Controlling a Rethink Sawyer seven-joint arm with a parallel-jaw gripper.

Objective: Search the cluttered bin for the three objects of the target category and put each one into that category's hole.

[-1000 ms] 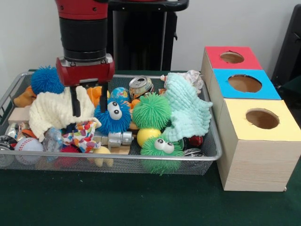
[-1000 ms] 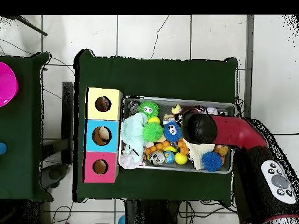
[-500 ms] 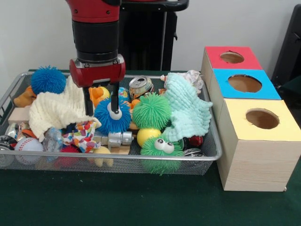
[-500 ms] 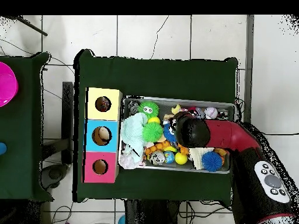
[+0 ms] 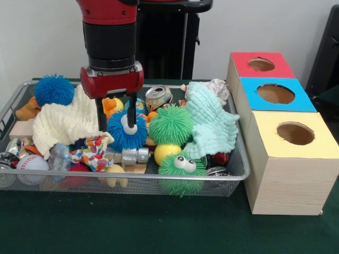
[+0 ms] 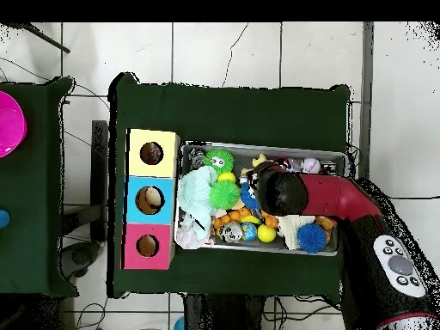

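Observation:
My gripper (image 5: pixel 114 125) hangs open above the toys in the wire bin (image 5: pixel 233 174). In the front view, the left finger shows between the cream knit cloth (image 5: pixel 61 123) and the blue fuzzy ball with eyes (image 5: pixel 128 135); the right finger crosses the front of that ball's eye. Nothing is held. A green fuzzy ball (image 5: pixel 170 125) lies just right of it, a green fuzzy ball with eyes (image 5: pixel 181 168) sits at the bin's front, and a plain blue fuzzy ball (image 5: pixel 54 90) at the back left. From above, the arm's head (image 6: pixel 277 191) hides the gripper and most of the blue ball.
Right of the bin stands a wooden box with a red hole (image 5: pixel 261 64), a blue hole (image 5: pixel 275 93) and a yellow hole (image 5: pixel 295 133). The bin also holds a mint cloth (image 5: pixel 212 124), a crushed can (image 5: pixel 158 97), a yellow ball (image 5: pixel 166 152) and a baseball (image 5: pixel 32 164).
The gripper moved right from over the cream cloth to the blue fuzzy ball with eyes, then settled slightly. It stayed open. The toys have not shifted.

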